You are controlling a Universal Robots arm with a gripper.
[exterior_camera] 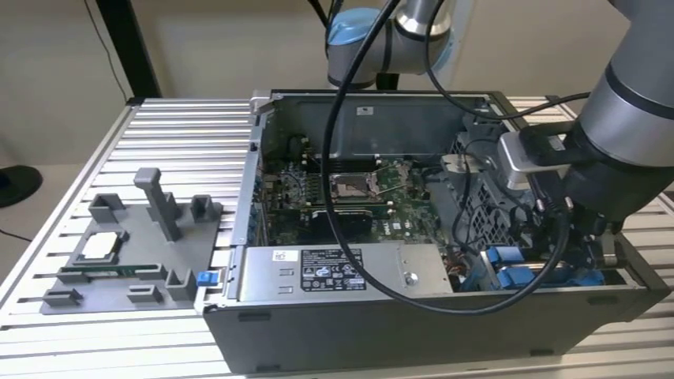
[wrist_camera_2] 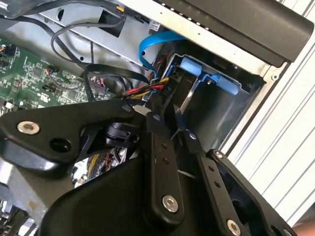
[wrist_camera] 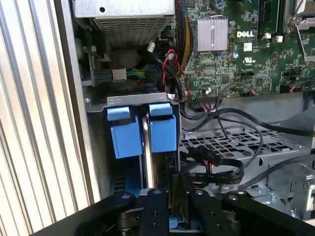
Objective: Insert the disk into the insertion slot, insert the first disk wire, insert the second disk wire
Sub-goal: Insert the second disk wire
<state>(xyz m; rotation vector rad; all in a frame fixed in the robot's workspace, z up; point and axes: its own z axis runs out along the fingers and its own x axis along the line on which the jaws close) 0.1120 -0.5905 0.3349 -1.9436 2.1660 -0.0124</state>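
Silver disk (wrist_camera: 146, 147) in blue frame

Ribbed aluminium table (exterior_camera: 179, 126) with open computer case (exterior_camera: 421, 324) and grey fixture (exterior_camera: 132, 253).

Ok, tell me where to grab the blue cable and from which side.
Probably the free arc of the blue cable, where it loops clear beside the slot; its lower end disappears among the wires. It looks flat, so pinch across its broad faces, approaching from the open side rather than through the wires.
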